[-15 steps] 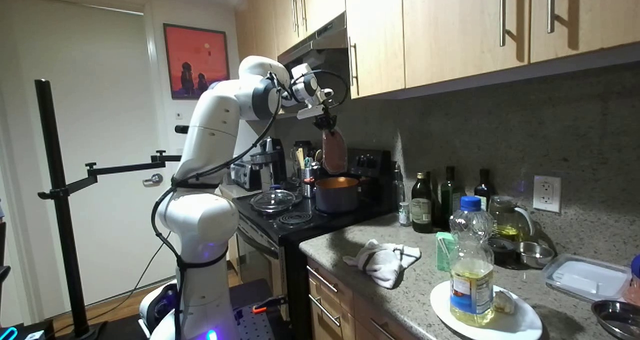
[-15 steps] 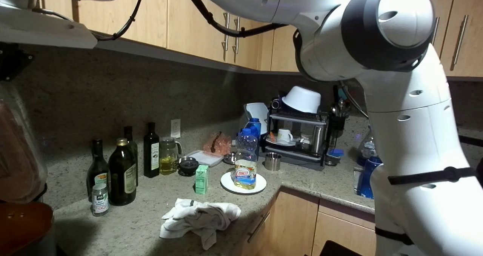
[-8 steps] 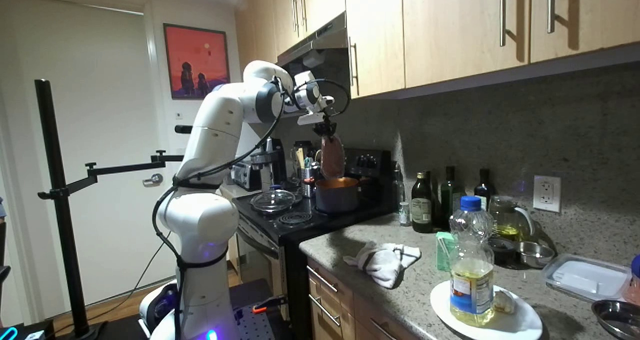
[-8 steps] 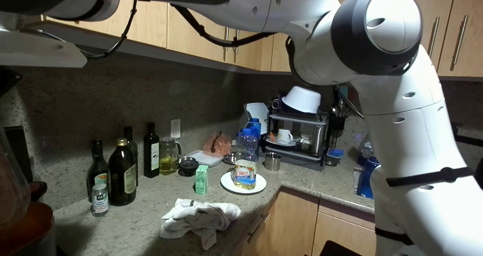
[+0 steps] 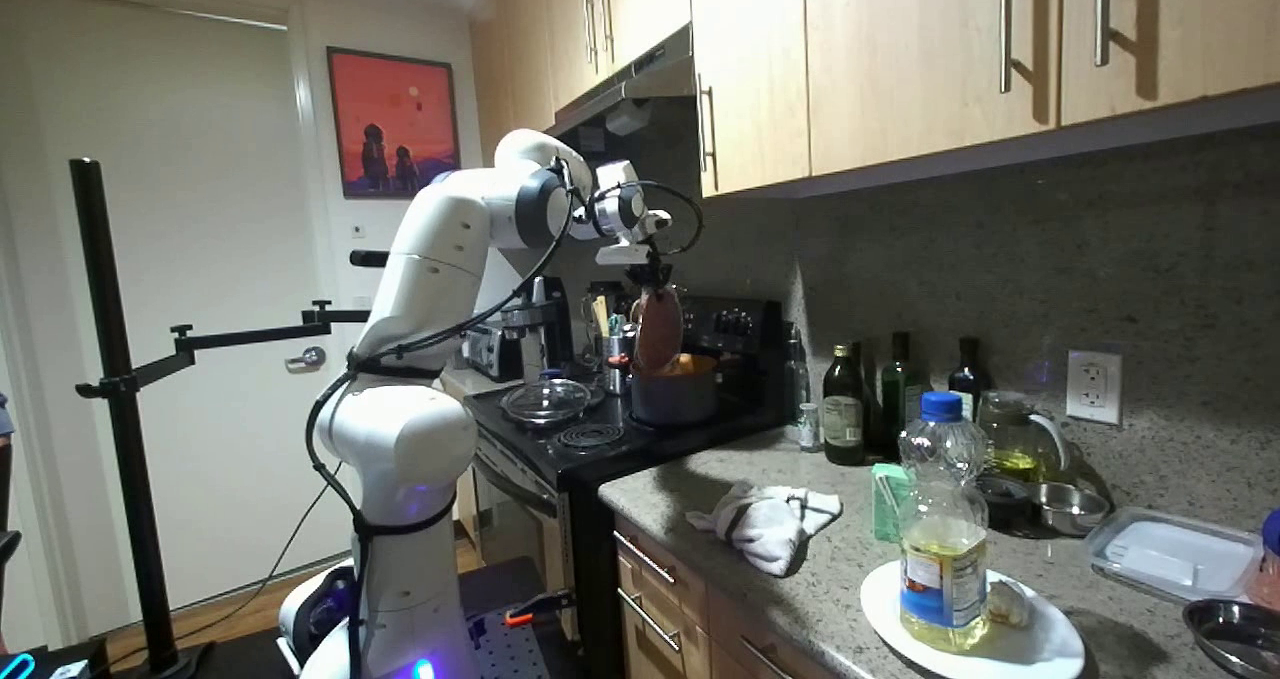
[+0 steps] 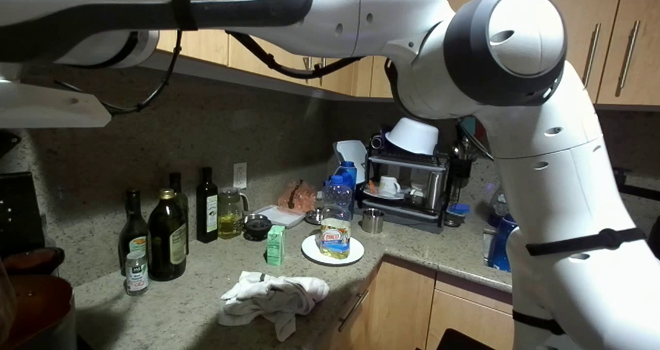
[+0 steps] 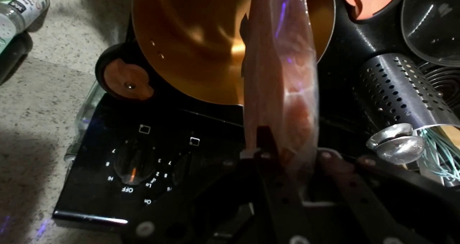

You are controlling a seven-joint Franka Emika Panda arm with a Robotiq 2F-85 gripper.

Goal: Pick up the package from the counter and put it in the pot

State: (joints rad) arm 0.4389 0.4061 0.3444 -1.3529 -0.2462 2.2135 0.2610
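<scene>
The speckled tabletop [image 5: 820, 584] is bordering a glossy black stove [image 5: 620, 455]; near its back corner a round, orange-lined pot [image 5: 673, 399] is sitting. Over it, jaws are pinching the film-wrapped pinkish package [image 5: 659, 327], its tip possibly hanging inside.

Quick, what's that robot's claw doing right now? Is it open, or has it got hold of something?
Gripper: closed, holding the pinkish plastic-wrapped package.

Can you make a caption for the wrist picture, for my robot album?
Robot delivery: the gripper holds a pinkish package, with the open pot shining orange behind it.
</scene>
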